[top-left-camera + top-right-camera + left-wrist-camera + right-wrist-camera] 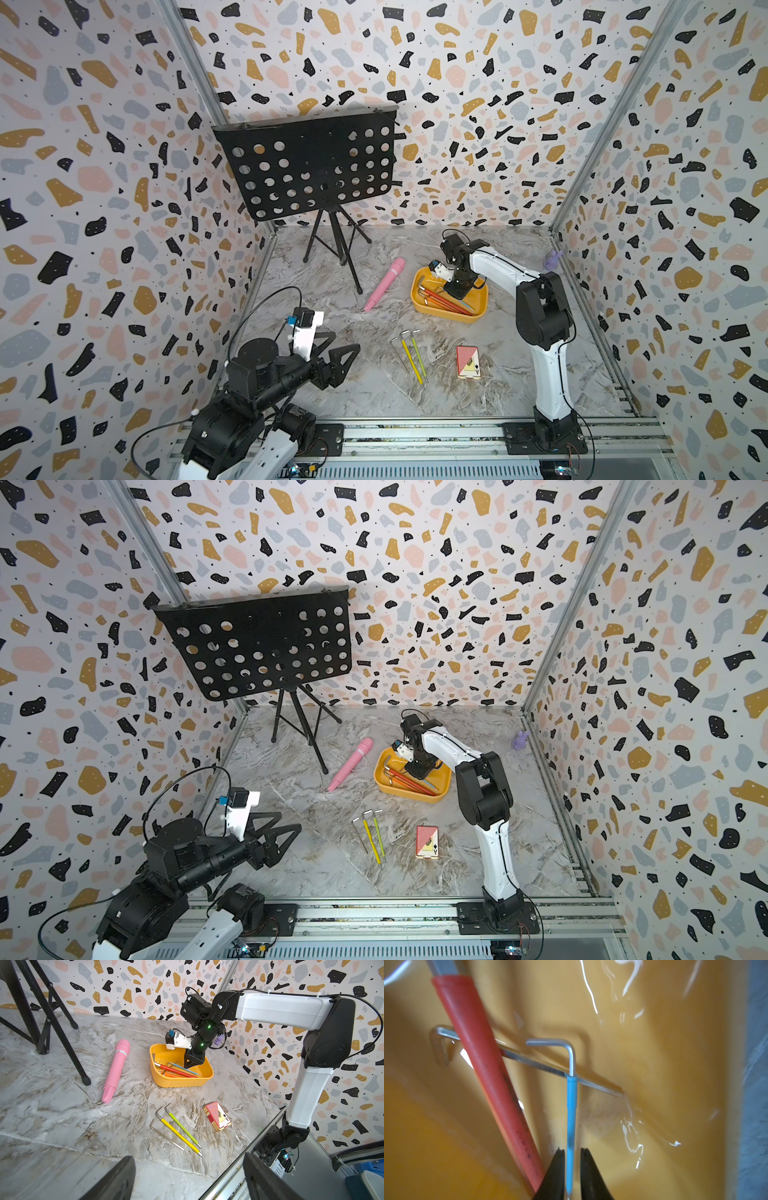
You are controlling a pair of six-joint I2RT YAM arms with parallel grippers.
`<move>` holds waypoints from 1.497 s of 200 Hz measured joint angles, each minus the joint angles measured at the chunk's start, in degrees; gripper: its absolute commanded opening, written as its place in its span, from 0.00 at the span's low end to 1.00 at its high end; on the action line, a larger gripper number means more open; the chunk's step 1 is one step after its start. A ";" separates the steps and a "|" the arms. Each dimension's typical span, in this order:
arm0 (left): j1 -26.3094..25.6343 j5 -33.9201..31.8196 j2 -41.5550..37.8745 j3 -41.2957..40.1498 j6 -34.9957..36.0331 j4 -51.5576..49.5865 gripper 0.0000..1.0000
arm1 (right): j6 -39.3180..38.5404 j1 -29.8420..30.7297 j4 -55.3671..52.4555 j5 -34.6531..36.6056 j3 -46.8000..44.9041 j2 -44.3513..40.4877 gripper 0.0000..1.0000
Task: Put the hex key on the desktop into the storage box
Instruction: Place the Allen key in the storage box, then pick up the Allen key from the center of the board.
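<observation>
The right gripper (572,1152) reaches down into the storage box (654,1064), fingers (556,1172) parted astride the blue hex key (571,1109) — left gripper (347,339) gapes above the desktop (365,399), speckled walls (457,83) around.

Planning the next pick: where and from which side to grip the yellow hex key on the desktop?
Probably mid-sleeve on the yellow hex key, from above, jaws across its shaft: it lies flat on the desktop, green key and bare key close alongside.
</observation>
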 measured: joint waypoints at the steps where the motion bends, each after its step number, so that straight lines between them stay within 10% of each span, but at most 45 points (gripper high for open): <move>1: 0.00 0.00 0.00 0.00 0.00 0.00 0.85 | 0.04 0.00 0.00 0.02 0.00 0.00 0.28; 66: 0.11 0.00 0.00 0.00 0.00 0.00 0.85 | 3.45 1.33 4.59 2.32 -3.78 -7.72 0.35; 91: 0.11 0.02 0.00 0.00 0.00 0.00 0.86 | 8.17 5.09 11.85 4.37 -11.69 -23.54 0.82; 107: 0.15 0.00 0.00 0.00 -0.02 0.00 0.86 | 15.63 6.73 17.73 3.78 -17.33 -34.82 0.92; 145: 0.22 0.00 0.00 0.00 -0.02 0.00 0.86 | 28.76 5.07 20.20 -0.20 -24.30 -45.81 0.75; 223: 0.22 0.00 -0.02 0.00 -0.02 0.00 0.86 | 52.30 27.32 4.33 -3.65 -24.63 -29.24 0.60; 299: 0.26 0.00 -0.33 0.00 -0.02 0.00 0.86 | 56.72 28.48 -1.79 -2.25 -15.47 -16.31 0.54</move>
